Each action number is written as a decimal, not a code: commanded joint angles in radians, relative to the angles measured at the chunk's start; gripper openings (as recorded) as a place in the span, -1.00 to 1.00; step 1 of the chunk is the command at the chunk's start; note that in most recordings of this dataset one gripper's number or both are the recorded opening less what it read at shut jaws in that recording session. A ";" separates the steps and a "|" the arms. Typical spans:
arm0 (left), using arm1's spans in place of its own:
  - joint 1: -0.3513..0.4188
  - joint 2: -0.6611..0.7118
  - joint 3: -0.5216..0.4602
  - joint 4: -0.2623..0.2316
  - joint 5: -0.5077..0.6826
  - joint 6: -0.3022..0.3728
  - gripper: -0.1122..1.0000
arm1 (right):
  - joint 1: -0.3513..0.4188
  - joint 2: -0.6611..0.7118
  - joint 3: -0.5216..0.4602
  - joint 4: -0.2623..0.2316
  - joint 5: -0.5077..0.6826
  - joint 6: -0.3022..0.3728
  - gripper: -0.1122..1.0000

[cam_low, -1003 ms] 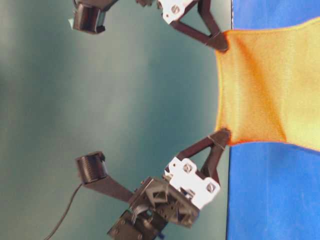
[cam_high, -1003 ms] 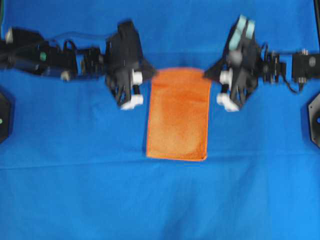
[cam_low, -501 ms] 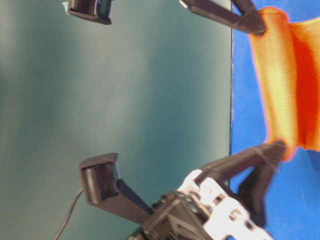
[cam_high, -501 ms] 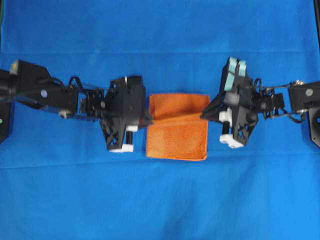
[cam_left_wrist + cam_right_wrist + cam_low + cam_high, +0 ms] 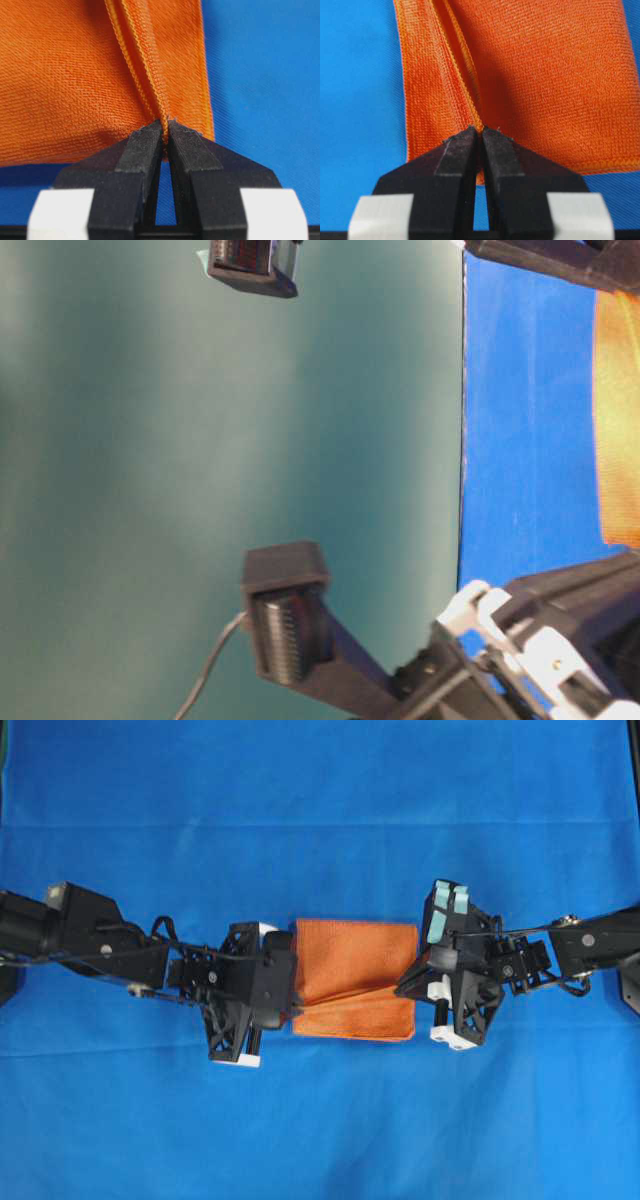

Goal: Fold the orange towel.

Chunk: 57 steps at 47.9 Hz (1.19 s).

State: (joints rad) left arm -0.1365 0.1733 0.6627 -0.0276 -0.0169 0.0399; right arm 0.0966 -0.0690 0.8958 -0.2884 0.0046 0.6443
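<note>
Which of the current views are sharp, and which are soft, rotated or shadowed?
Both wrist views: crisp weave on the orange towel, with the right end effector casting a shadow on it. Overhead: slightly soft, evenly lit, no glare on the blue table cloth. Table-level: rotated sideways, soft, mostly plain teal background, left end effector hardware blurred up close.

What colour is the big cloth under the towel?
Bright blue. The table cloth shows best in the overhead view, spreading all around the orange towel.

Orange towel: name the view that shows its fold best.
Overhead exterior: the whole orange towel shows, its carried edge pinched between left gripper and right gripper. Wrist views show only pinched hems; table-level catches an orange sliver.
</note>
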 commanded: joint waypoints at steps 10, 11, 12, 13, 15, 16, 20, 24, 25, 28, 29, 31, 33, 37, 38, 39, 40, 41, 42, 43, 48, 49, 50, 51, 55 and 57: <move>-0.020 -0.014 -0.009 -0.002 -0.003 -0.044 -0.77 | 0.029 0.011 -0.011 0.003 -0.029 0.002 -0.74; -0.020 -0.014 -0.011 -0.002 -0.006 -0.044 -0.77 | 0.029 0.012 -0.011 0.005 -0.029 0.002 -0.74; -0.020 -0.014 -0.012 -0.002 -0.011 -0.044 -0.77 | 0.029 0.015 -0.011 0.006 -0.028 0.002 -0.74; -0.020 -0.014 -0.012 -0.002 -0.017 -0.044 -0.77 | 0.029 0.018 -0.011 0.006 -0.026 0.002 -0.74; -0.020 -0.012 -0.012 -0.002 -0.031 -0.044 -0.77 | 0.029 0.026 -0.012 0.008 -0.026 0.002 -0.74; -0.020 -0.014 -0.012 -0.002 -0.037 -0.044 -0.77 | 0.029 0.029 -0.012 0.009 -0.026 0.003 -0.74; -0.017 -0.014 -0.009 -0.002 -0.061 -0.044 -0.77 | 0.029 0.038 -0.017 0.014 -0.026 0.002 -0.74; -0.014 -0.015 -0.009 -0.002 -0.072 -0.044 -0.76 | 0.029 0.046 -0.020 0.017 -0.026 0.002 -0.72; -0.014 -0.015 -0.009 -0.002 -0.074 -0.046 -0.76 | 0.029 0.046 -0.023 0.017 -0.025 0.002 -0.72; -0.015 -0.015 -0.009 -0.002 -0.078 -0.048 -0.76 | 0.029 0.048 -0.025 0.017 -0.020 0.002 -0.50; -0.015 -0.015 -0.009 -0.002 -0.081 -0.048 -0.75 | 0.029 0.048 -0.025 0.017 -0.018 0.002 -0.38; -0.014 -0.015 -0.008 -0.002 -0.080 -0.049 -0.71 | 0.029 0.046 -0.026 0.017 -0.014 0.002 -0.15; -0.015 -0.018 -0.008 -0.002 -0.078 -0.048 -0.58 | 0.029 0.046 -0.028 0.017 -0.011 0.002 0.07; -0.014 -0.031 -0.005 -0.002 -0.067 -0.048 -0.19 | 0.029 0.037 -0.034 0.017 0.003 0.002 0.35; -0.014 -0.035 -0.003 -0.002 -0.063 -0.048 -0.08 | 0.029 0.031 -0.035 0.017 0.008 0.002 0.35; -0.015 -0.041 -0.002 -0.002 -0.057 -0.048 0.07 | 0.029 0.025 -0.040 0.017 0.014 0.002 0.32; -0.014 -0.052 0.000 -0.002 -0.046 -0.046 0.18 | 0.029 0.015 -0.041 0.015 0.021 0.002 0.29; -0.014 -0.060 0.003 -0.002 -0.038 -0.044 0.29 | 0.029 0.008 -0.043 0.014 0.029 0.000 0.27; -0.014 -0.071 0.003 -0.002 -0.029 -0.043 0.39 | 0.029 -0.005 -0.044 0.014 0.038 0.000 0.26; -0.014 -0.081 0.005 -0.002 -0.018 -0.040 0.49 | 0.029 -0.014 -0.046 0.014 0.049 0.000 0.25; -0.014 -0.149 0.014 -0.002 0.046 -0.035 0.73 | 0.029 -0.087 -0.049 0.011 0.115 -0.009 0.26; -0.014 -0.163 0.017 -0.002 0.060 -0.035 0.71 | 0.031 -0.103 -0.049 0.009 0.129 -0.011 0.26; -0.012 -0.179 0.021 -0.002 0.074 -0.035 0.69 | 0.029 -0.121 -0.048 0.008 0.144 -0.011 0.26; -0.012 -0.195 0.025 -0.002 0.084 -0.035 0.67 | 0.029 -0.146 -0.046 0.005 0.166 -0.011 0.26; -0.008 -0.270 0.052 -0.002 0.118 -0.035 0.64 | 0.029 -0.218 -0.038 -0.012 0.219 -0.011 0.26; -0.005 -0.302 0.071 -0.002 0.121 -0.035 0.64 | 0.029 -0.256 -0.032 -0.020 0.244 -0.011 0.26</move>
State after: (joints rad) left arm -0.1473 -0.0537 0.7240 -0.0276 0.0951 0.0031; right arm 0.1227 -0.2470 0.8667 -0.2945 0.2086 0.6351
